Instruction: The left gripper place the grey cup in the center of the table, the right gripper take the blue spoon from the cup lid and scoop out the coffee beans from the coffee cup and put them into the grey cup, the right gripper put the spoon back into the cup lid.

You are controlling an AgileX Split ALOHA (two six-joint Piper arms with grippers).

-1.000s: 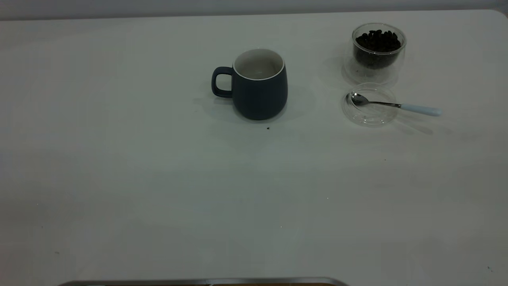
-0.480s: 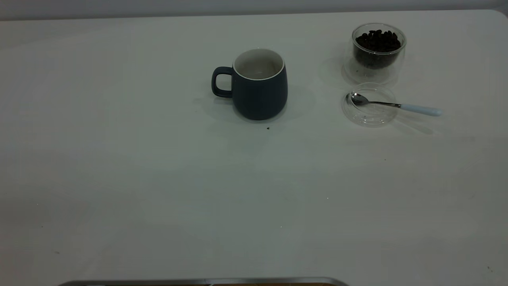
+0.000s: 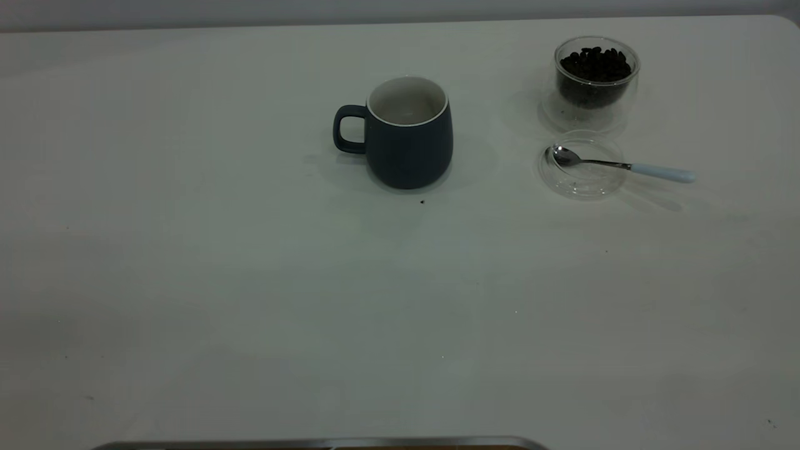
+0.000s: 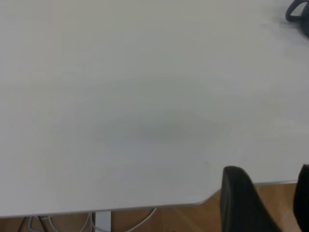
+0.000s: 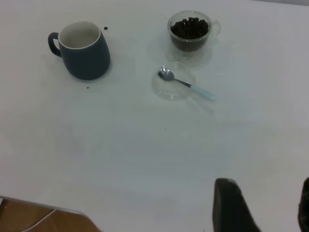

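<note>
Dim exterior view, soft faint shadows

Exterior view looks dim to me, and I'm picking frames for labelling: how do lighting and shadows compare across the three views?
Exterior view: dull, greyish light; soft faint shadows around the grey cup and beside the blue spoon. Right wrist view: brighter, even, the coffee beans distinct. Left wrist view: bright, nearly featureless table with one faint smudge of shadow.

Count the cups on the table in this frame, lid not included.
2. The grey cup stands near the table's middle, handle toward the left arm's side, empty inside. The coffee cup, holding coffee beans, stands at the far right, just behind the cup lid. None appear hidden.
</note>
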